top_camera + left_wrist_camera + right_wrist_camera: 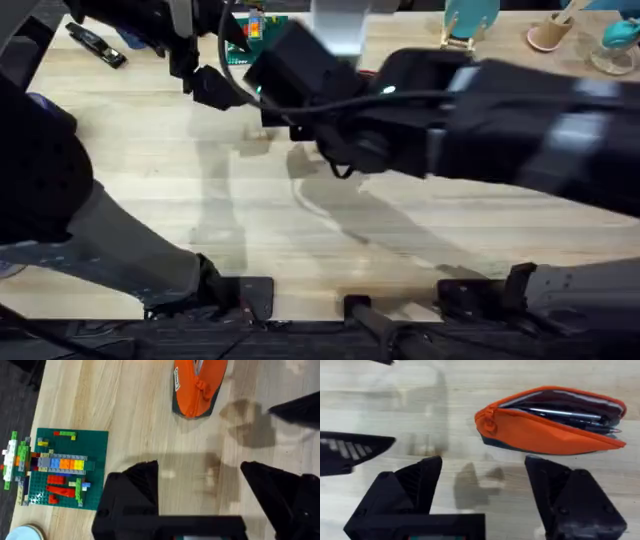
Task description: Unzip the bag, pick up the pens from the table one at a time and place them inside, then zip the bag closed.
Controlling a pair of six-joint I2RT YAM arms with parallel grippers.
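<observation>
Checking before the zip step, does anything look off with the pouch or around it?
Nothing stands out. The bag lies on the table unzipped and gaping, with pens inside. The right end effector is open and apart from it.

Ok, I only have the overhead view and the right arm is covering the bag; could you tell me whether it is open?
Observer: Yes, in the right wrist view the bag lies on the table unzipped, its mouth gaping.
Operator: Are any pens in it?
Observer: Dark pens lie inside the opening.
Operator: And the right gripper?
Observer: The right gripper is open and empty, near the bag without touching it.
</observation>
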